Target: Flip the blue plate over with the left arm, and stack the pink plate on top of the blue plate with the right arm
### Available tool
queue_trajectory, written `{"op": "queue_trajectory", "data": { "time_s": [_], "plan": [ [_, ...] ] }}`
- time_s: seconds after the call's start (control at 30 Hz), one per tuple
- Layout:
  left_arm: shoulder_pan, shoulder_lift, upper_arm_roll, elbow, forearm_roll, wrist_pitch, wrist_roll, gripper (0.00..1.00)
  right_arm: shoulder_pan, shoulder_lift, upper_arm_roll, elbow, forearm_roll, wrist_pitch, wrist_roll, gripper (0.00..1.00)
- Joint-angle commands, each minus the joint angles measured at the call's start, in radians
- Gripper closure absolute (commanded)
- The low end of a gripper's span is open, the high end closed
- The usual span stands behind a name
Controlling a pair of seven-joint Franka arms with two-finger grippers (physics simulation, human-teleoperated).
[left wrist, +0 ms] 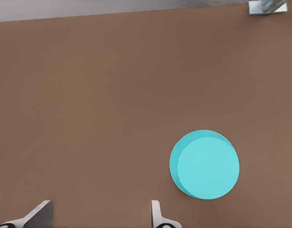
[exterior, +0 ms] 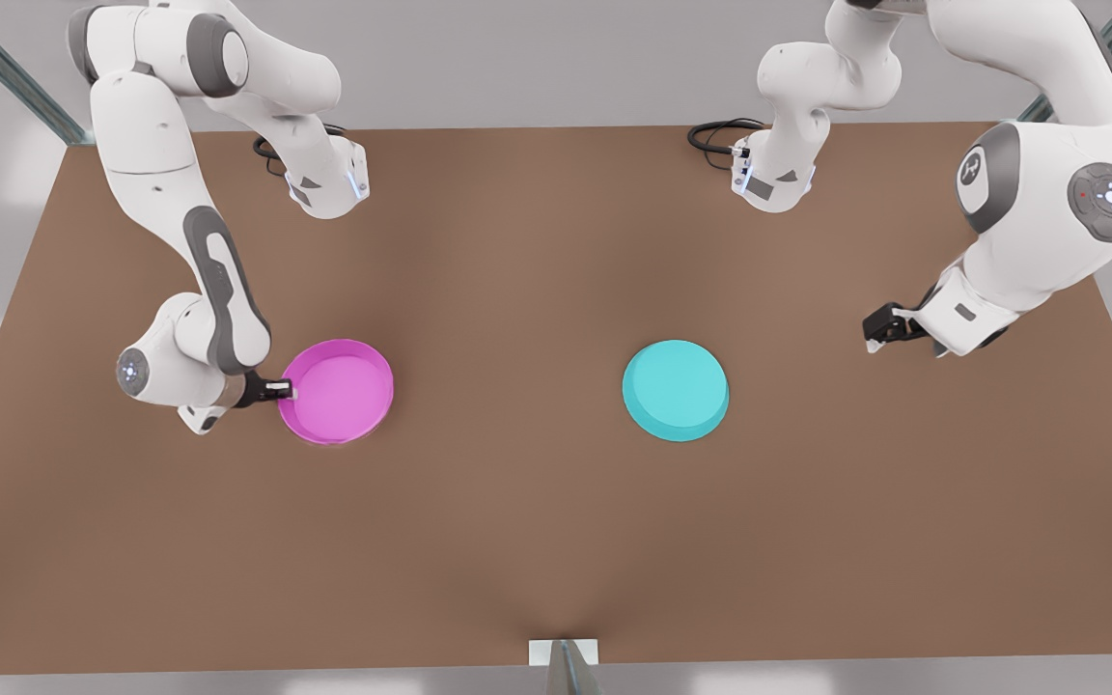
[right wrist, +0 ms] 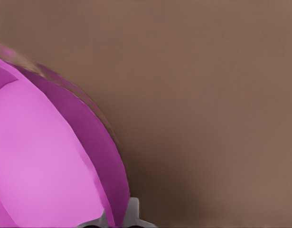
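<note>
The pink plate [exterior: 339, 389] lies open side up toward the front view's left. My right gripper [exterior: 278, 390] reaches in low from that side and is shut on the plate's rim. In the right wrist view the pink plate [right wrist: 46, 161] fills one side, and one of the fingertips [right wrist: 132, 213] presses the outside of its wall. The blue plate [exterior: 676, 389] rests on the table with its flat base up, right of centre. My left gripper [exterior: 882, 331] hovers open well off to the front view's right, apart from the blue plate [left wrist: 205, 165], with nothing between its fingers [left wrist: 157, 216].
The brown table [exterior: 537, 541] carries both plates about two plate widths apart. Black cables [exterior: 715, 135] lie by the arm bases at the back. A small metal post [exterior: 564, 658] stands at the front edge. Frame struts [exterior: 6, 72] cross the back corners.
</note>
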Motion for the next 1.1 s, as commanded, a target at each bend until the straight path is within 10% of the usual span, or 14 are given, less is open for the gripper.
{"op": "queue_trajectory", "data": {
  "time_s": [0.0, 0.53, 1.07],
  "plan": [
    [0.000, 0.000, 0.000, 0.000, 0.001, 0.000, 0.000, 0.00, 0.005, -0.003, 0.002, 0.004, -0.009, -0.008, 0.007, 0.79],
    [0.000, 0.003, 0.000, 0.000, 0.003, 0.000, 0.000, 0.00, 0.665, 0.203, 0.006, 0.534, 0.047, -0.091, 0.724, 0.79],
    [0.000, 0.014, 0.000, 0.000, 0.001, 0.000, 0.005, 0.00, 0.829, 0.530, 0.092, 0.929, 0.139, 0.127, 0.900, 0.79]
  ]
}}
